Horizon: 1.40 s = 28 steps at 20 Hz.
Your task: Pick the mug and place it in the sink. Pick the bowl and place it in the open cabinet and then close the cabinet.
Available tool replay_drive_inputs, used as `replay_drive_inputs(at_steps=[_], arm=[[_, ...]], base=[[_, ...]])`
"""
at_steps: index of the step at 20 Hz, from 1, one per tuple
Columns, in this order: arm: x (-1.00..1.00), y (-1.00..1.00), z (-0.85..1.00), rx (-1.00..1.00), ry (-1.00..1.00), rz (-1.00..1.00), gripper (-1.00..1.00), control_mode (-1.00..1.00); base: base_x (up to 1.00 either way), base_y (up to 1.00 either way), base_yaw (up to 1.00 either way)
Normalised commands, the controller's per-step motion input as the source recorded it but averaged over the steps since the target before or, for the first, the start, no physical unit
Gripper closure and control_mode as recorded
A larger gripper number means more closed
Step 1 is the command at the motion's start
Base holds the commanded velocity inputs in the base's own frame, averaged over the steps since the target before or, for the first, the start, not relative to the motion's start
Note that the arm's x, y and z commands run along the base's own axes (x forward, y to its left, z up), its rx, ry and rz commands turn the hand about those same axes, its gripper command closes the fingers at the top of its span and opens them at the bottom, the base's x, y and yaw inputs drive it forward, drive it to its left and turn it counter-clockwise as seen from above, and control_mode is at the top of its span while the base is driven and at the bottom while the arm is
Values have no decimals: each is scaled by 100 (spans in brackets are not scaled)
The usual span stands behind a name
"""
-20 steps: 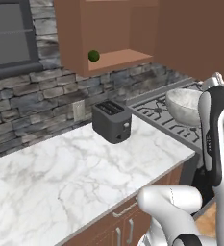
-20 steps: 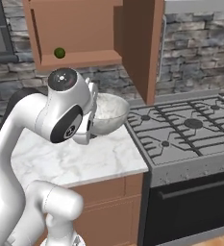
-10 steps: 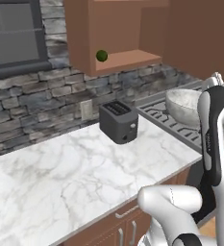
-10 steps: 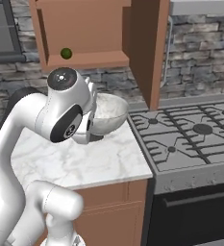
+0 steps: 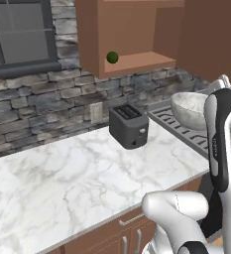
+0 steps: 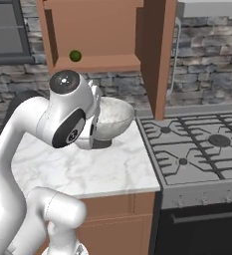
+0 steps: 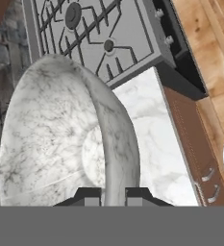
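1. Two dark fingers point(image 7: 114, 196) pinch the rim of the bowl point(image 7: 60, 139), one tip inside the wall and one outside, as the hand view shows.
2. In that hand view the mottled grey-white bowl is seen edge-on with its hollow open to the left, and beneath it lie the marble worktop point(image 7: 154, 139) and a corner of the stove point(image 7: 92, 29).
3. From the right base view the bowl point(image 6: 112, 117) hangs in the air above the worktop point(image 6: 87, 167), held close to the white arm point(image 6: 62, 119), just left of the stove point(image 6: 197, 149).
4. From the left base view the bowl point(image 5: 189, 109) shows beside the arm point(image 5: 221, 144), above the near edge of the stove point(image 5: 186, 134).
5. Higher up, the reddish-brown cabinet point(image 6: 92, 30) stands open, its door point(image 6: 156, 50) swung outward with the long silver handle point(image 6: 175, 55) behind its edge.
6. One small green round thing point(image 6: 75, 55) sits on the cabinet shelf, at its left end.
7. A dark toaster point(image 5: 129, 126) stands on the worktop point(image 5: 62, 173) against the stone wall point(image 5: 32, 109), well left of the bowl.
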Motion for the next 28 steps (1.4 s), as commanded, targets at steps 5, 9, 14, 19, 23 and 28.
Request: replay_drive_inputs(at_steps=[5,9,14,19,23,28], arm=[[48,5,46,-15,-13,15,100,-100],[46,10,70,-17,-12,13,100,-100],[38,1,45,-5,-12,10,100,-100],[58,6,20,0,-16,8,100,-100],[64,35,0,0,-24,6,100,-100],[83,28,2,0,-17,0,100,-100]], base=[[11,2,4],[0,0,0],[0,0,0],[0,0,0],[0,0,0],[0,0,0]])
